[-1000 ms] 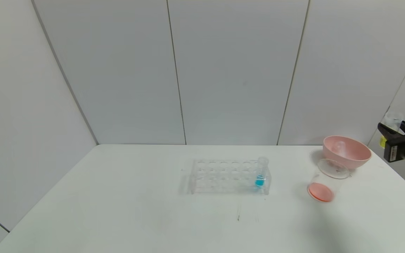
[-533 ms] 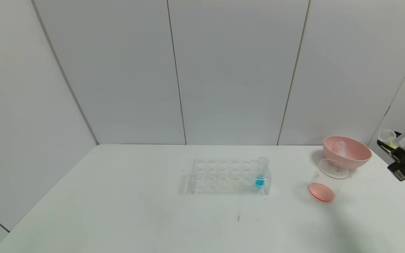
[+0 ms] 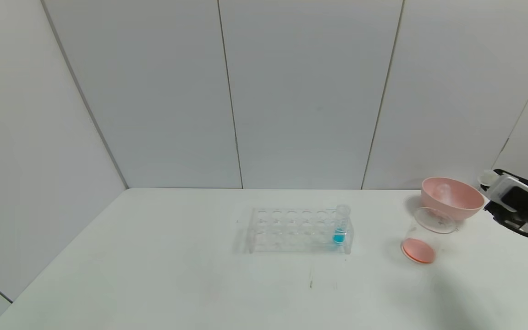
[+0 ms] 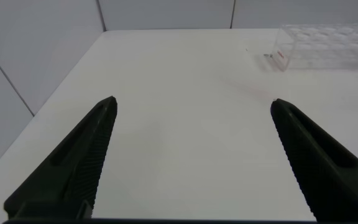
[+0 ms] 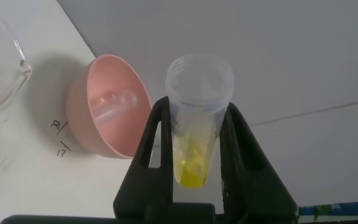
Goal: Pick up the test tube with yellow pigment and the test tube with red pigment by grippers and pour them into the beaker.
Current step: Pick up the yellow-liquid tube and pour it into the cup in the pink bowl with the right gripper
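Pale grey wall panels stood behind the white table [image 3: 200,275] we were working at. On it, near the middle, sat the clear tube rack [image 3: 291,229], with a blue-liquid tube [image 3: 340,224] upright in its right end. Well to the right of the rack stood the pink bowl [image 3: 452,198], and inside it lay an empty clear tube [image 5: 114,104] on its side. Just in front of the bowl and a little apart from it stood the beaker [image 3: 424,238], a layer of red-orange liquid in its bottom.

Our right gripper [image 3: 502,195] hung at the far right edge of the table, just beside the bowl and apart from it. Its wrist view showed the fingers [image 5: 154,149] clamped on either side of the test tube with yellow pigment [image 5: 197,124], whose open mouth pointed away from the wrist, with yellow liquid pooled at its rounded end between the fingers.

Our left gripper [image 4: 191,155] hovered over bare table at the left side, well apart from the rack, its fingers spread wide with nothing between them.
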You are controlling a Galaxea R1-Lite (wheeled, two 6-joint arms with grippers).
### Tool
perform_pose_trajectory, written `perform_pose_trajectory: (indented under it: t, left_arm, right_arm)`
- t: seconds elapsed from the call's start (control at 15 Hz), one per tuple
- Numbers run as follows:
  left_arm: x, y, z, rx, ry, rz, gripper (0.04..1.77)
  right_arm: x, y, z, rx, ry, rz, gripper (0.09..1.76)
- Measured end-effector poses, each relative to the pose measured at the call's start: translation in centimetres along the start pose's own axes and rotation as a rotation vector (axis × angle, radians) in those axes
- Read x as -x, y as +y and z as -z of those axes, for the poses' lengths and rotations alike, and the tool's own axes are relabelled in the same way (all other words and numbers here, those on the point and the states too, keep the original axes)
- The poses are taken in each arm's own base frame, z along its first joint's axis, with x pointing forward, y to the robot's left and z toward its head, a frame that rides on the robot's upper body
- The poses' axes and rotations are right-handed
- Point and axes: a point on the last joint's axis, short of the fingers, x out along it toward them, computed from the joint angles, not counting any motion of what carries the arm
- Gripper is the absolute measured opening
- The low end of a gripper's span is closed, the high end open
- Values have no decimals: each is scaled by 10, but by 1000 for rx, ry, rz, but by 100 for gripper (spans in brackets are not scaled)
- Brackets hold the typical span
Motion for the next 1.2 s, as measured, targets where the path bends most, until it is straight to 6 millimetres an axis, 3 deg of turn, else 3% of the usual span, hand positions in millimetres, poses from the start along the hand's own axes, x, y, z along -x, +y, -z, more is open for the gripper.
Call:
perform_pose_trajectory:
  t: [0.6, 1.2]
  left_arm:
    - [0, 0, 0, 0, 0, 0, 176]
    - [0, 0, 0, 0, 0, 0, 176]
  right_arm:
    - [-13, 20, -13, 141, -7, -54, 50]
    - [-17, 25, -12, 295, -10, -66, 50]
